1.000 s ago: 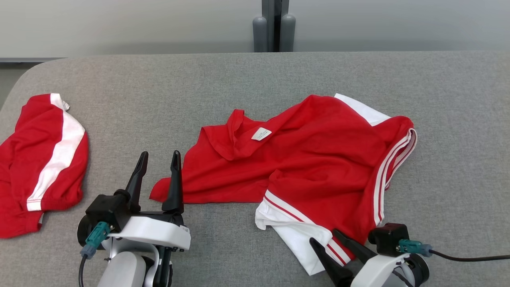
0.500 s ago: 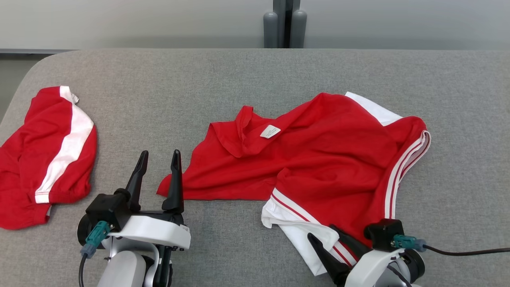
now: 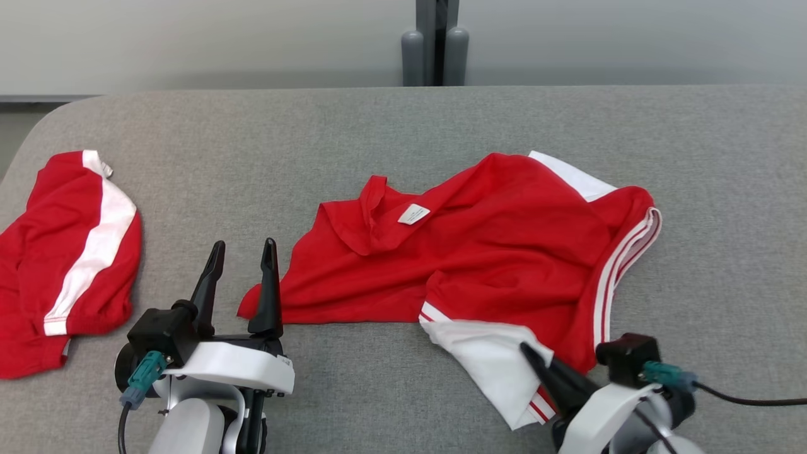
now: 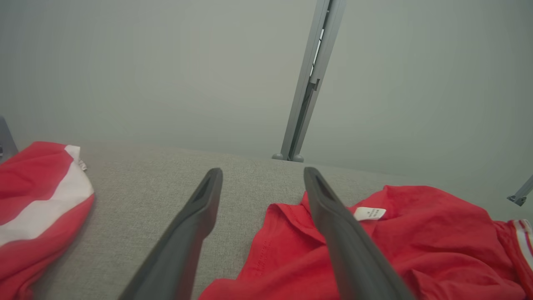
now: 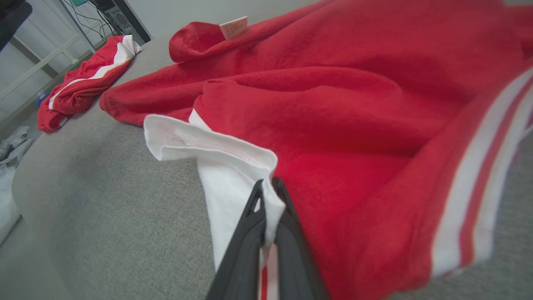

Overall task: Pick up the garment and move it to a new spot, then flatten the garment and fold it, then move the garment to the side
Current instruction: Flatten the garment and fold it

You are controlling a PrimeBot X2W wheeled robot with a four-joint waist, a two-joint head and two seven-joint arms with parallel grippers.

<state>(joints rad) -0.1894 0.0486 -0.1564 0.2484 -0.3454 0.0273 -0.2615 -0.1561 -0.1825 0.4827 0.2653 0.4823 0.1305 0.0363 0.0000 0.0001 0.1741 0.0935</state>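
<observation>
The garment (image 3: 492, 252) is red with white panels and stripes, lying crumpled on the centre-right of the grey table (image 3: 378, 139). Its small white label faces up near the collar. My right gripper (image 3: 529, 350) is at the garment's near edge, shut on a fold of its white panel. The right wrist view shows that white cloth pinched between the two fingers of the right gripper (image 5: 266, 185), with the red garment (image 5: 333, 104) spread beyond. My left gripper (image 3: 244, 243) stands open just left of the garment's near-left corner, holding nothing. In the left wrist view the left gripper (image 4: 262, 171) frames bare table, the garment (image 4: 416, 233) to its right.
A second red and white garment (image 3: 63, 252) lies bunched at the table's left edge, also seen as a red bundle (image 4: 33, 200) in the left wrist view. A grey post (image 3: 435, 44) rises behind the table's far edge. The table's left corner is rounded.
My right gripper has shut on the garment's white panel, and that fold now stands slightly raised and bunched. The head view shifted a little. The left gripper stayed open in place.
</observation>
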